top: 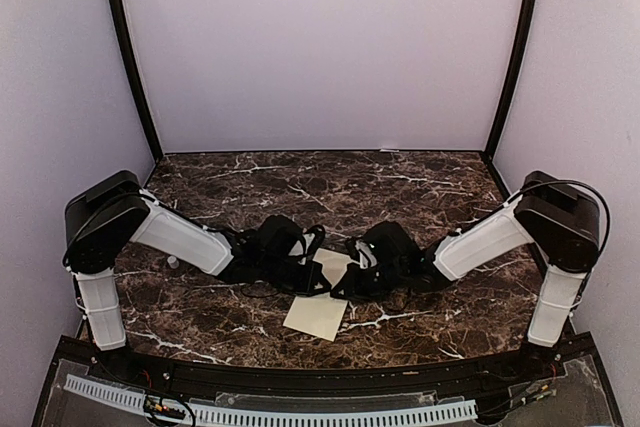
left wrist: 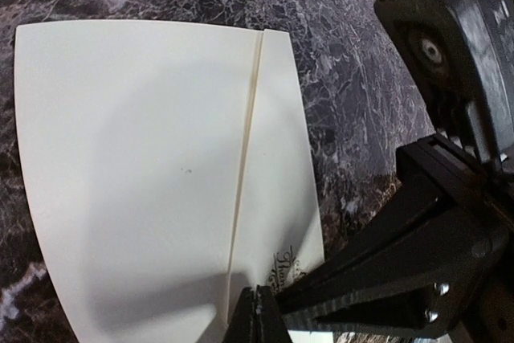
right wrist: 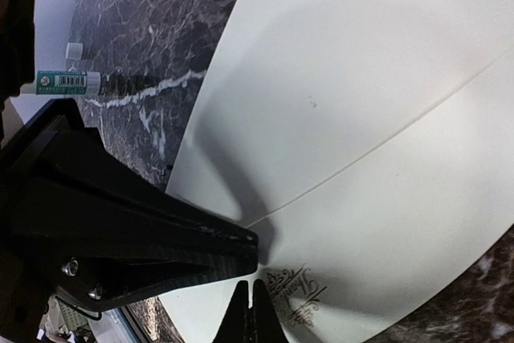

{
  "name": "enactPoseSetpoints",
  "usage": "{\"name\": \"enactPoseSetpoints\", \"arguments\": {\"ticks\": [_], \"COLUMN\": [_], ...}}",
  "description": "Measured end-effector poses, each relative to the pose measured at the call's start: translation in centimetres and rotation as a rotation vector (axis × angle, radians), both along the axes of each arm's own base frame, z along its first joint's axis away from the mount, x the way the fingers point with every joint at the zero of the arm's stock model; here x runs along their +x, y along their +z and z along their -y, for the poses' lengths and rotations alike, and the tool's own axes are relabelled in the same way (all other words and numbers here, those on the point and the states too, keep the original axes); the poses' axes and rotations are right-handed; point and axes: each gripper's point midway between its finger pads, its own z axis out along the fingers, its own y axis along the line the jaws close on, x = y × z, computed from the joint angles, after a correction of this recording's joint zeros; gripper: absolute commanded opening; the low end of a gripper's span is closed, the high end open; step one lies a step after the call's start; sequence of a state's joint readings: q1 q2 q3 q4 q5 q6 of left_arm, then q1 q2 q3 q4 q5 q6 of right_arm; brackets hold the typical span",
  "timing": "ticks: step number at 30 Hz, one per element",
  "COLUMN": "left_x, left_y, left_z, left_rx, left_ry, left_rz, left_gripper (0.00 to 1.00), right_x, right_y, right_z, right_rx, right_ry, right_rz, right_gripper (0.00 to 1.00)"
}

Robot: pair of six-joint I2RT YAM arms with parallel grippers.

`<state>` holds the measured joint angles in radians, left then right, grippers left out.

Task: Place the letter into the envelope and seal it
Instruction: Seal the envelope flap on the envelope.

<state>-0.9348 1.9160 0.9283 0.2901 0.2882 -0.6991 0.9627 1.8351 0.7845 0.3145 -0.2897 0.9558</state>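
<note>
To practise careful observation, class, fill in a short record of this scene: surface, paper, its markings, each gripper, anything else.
surface: dark marble table
paper: cream paper lying flat between the two arms; letter or envelope, cannot tell
markings: straight edge or fold across it; printed mark near one side
left gripper: shut, tips at the paper by the mark
right gripper: shut, tips by the same mark
other: white tube with green label, on the table, apart from the paper

Left arm [top: 185,237] and right arm [top: 480,239] flank the envelope [top: 318,315]; far table [top: 330,177] open.
</note>
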Motion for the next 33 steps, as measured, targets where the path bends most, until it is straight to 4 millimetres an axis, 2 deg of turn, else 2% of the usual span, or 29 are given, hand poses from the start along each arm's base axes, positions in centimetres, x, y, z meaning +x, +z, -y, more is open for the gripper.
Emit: {"name": "enactPoseSetpoints", "arguments": {"ticks": [8, 17, 24, 33], "left_x": [0.0, 0.0, 0.0, 0.0], "left_y": [0.0, 0.0, 0.0, 0.0], "left_z": [0.0, 0.0, 0.0, 0.0], "left_rx": [0.001, 0.002, 0.003, 0.012], "left_ry": [-0.007, -0.008, -0.008, -0.007], "left_rz": [0.007, 0.008, 0.007, 0.002], "left_gripper": [0.0, 0.0, 0.0, 0.0], "right_x": [2.3, 3.3, 2.3, -0.9], "right_y": [0.0, 0.1, 0.2, 0.3], "right_z": [1.3, 1.7, 1.2, -0.5], "right_rx": [-0.003, -0.005, 0.006, 0.016], "right_ry": [-0.055, -0.057, -0.014, 0.075], "right_rz": [0.007, 0.023, 0.016, 0.0], "right_gripper": [0.0, 0.0, 0.0, 0.0]}}
